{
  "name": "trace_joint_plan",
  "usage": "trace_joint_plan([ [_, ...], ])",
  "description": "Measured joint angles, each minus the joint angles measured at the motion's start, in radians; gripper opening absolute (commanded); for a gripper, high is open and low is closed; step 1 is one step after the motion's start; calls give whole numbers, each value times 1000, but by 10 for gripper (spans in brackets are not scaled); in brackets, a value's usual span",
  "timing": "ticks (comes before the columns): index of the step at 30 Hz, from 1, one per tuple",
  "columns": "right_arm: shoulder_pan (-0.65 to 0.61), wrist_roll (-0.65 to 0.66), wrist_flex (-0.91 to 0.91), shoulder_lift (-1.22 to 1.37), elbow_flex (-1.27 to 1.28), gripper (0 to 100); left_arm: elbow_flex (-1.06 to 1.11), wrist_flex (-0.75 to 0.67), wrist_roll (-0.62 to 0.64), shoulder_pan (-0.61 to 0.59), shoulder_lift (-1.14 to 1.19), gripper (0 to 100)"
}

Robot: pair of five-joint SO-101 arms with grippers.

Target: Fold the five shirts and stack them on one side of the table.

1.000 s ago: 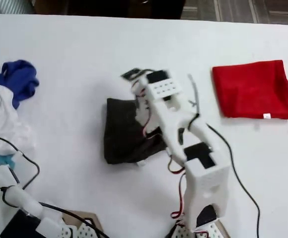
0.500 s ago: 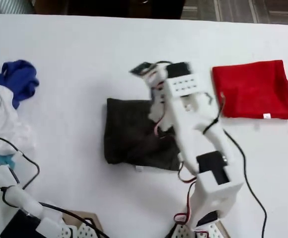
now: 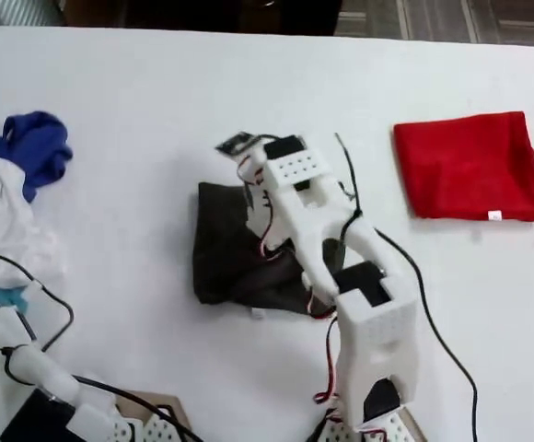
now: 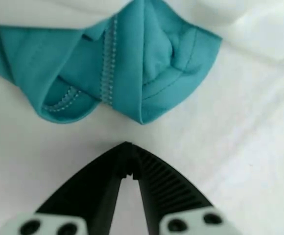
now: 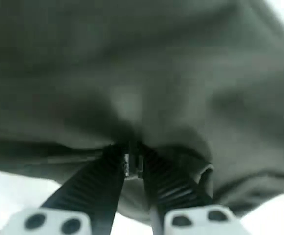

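The dark shirt point(image 3: 223, 249) lay folded near the middle of the table point(image 3: 156, 92). From the right wrist view, the right gripper point(image 5: 132, 164) was pressing on it, with no fold held. Its black fingers point(image 5: 103, 176) were closed together against the cloth, with fabric bunched around the tips. The right arm point(image 3: 327, 230) stretched out over that shirt and hid part of it from above.

A red shirt point(image 3: 470, 166) lay folded flat on the right arm's side, well apart from the dark one. On the other side, a blue shirt point(image 3: 32, 147) sat in a loose heap, touching a rumpled white shirt point(image 3: 0, 221) at the table's edge.

The left gripper point(image 4: 127, 152) hung over white cloth with its fingers point(image 4: 98, 186) brought together and nothing between them. A teal shirt point(image 4: 132, 58) lay bunched just beyond their tips, partly tucked under white fabric. The left arm point(image 3: 18, 359) stood low at the near corner, with black cables point(image 3: 110, 391) trailing from it.

The table was plain white, and past its far edge a strip of floor point(image 3: 433, 18) showed.
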Motion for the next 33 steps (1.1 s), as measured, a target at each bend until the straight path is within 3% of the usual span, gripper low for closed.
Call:
trace_joint_plan([
  [11, 35, 0, 157, -48, 17, 20, 0, 0, 0, 0, 0, 26],
  [27, 35, 0, 157, -219, 233, 20, 0, 0, 0, 0, 0, 26],
  [33, 37, 0, 54, -261, 391, 20, 0, 0, 0, 0, 0, 26],
])
